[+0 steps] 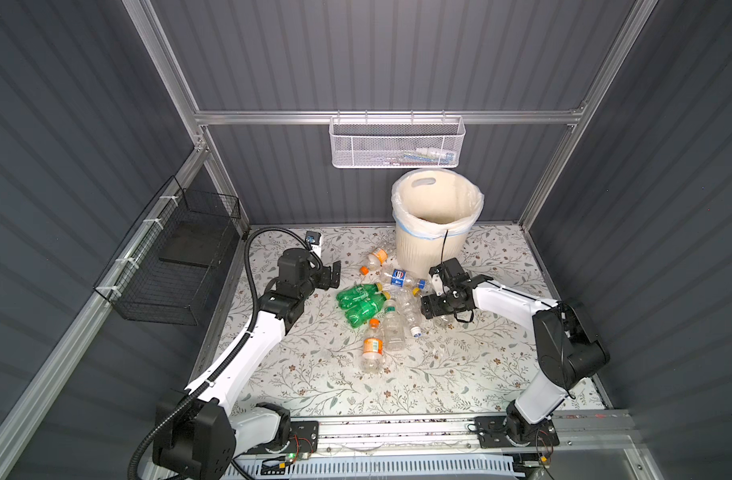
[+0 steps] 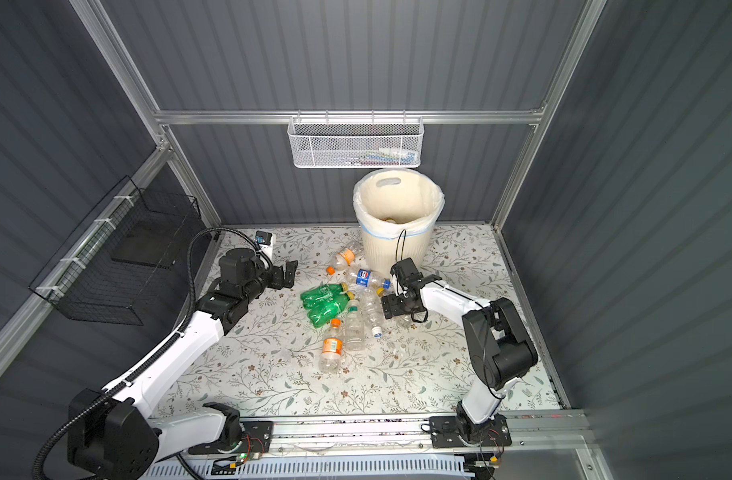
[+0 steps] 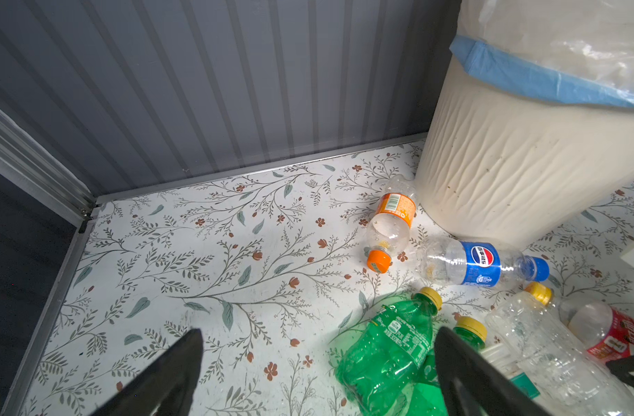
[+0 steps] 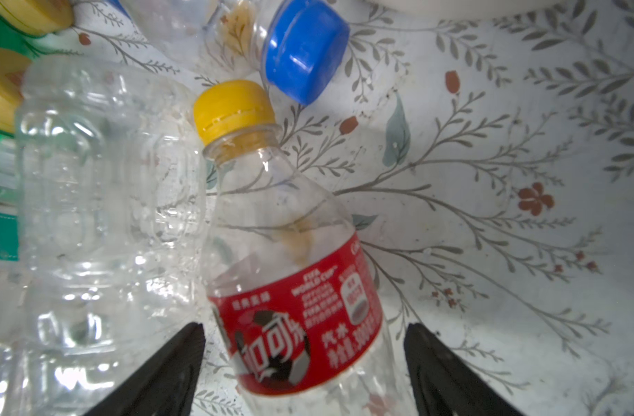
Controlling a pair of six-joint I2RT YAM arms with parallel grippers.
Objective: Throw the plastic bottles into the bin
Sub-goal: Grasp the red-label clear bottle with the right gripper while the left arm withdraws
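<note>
1. Bin [image 1: 418, 249] stands upright at the back of the table [image 1: 314, 374]. Its bag [image 1: 406, 220] is folded over the rim. In a top view we see one small yellowish thing [image 2: 391, 219] at the bottom, too small to name.
2. White basket [image 1: 397, 143] hangs on the back rail [image 1: 273, 117] above the bin. A few small items [image 1: 431, 154] lie at its right end; we cannot identify them.
3. Black basket [image 1: 177, 266] hangs on the left wall with a dark flat slab [image 1: 194, 245] inside.
4. Bottles [image 1: 393, 328] lie on the table in front of the bin, all of these outside it. An orange-label bottle [image 1: 377, 257] and a blue-label bottle [image 1: 399, 277] are just beside the bin's base, and two green bottles [image 1: 362, 301] touch each other nearer us.
5. Right gripper [image 4: 304, 326] is spread, one finger on each side of a red-label bottle [image 4: 297, 288] lying on the table. We see a gap on both sides.
6. Left gripper [image 3: 317, 331] is spread wide and holds nothing, above bare table just beside the green bottles.
7. Table carries a floral print, and the walls [image 1: 356, 62] are dark grey ribbed panels in an aluminium frame.
</note>
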